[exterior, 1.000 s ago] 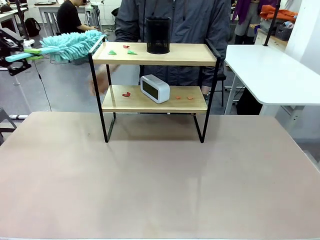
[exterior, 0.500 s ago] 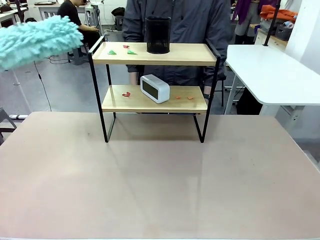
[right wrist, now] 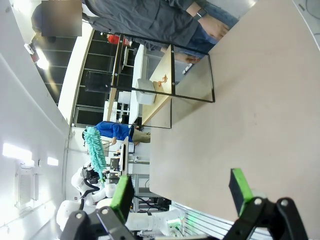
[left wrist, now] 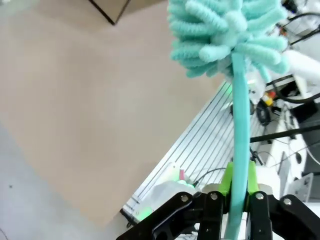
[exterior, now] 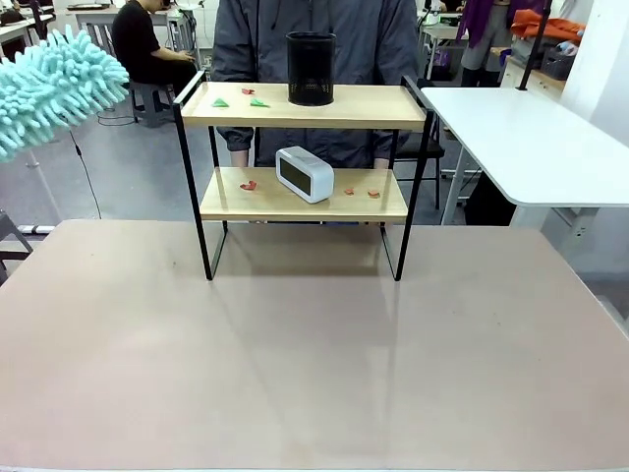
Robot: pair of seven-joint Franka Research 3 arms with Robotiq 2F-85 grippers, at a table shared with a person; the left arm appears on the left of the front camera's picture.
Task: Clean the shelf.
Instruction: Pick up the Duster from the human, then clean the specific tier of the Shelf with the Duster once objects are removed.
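- Two tiers to clear on the shelf (exterior: 305, 108); well ahead of both sets of jaws, touching neither, at the far part of the tan table (exterior: 314, 374).
- Left gripper (left wrist: 239, 181): clamped shut on the thin handle of the teal duster (left wrist: 227, 35), fluffy head out beyond the fingertips, off to the shelf's side.
- Right gripper (right wrist: 181, 192): spread wide, nothing between the pads, shelf far ahead of them.
- Probably light and stiff: thin black frame, two wooden boards. Likely to skid or tip under a hard sideways push, so sweep softly.
- No need to grasp it. If steadying is wanted, take a raised side rail or a corner post, not a board edge.
- Duster: soft head, handle probably a bit flexible, so low force only.
- Top board: black mesh cup (exterior: 311, 69), green scraps (exterior: 257, 101). Lower board: white clock (exterior: 305, 173), red scraps (exterior: 249, 185). All loose, easy to knock off.
- Person (exterior: 314, 39) right behind the shelf.
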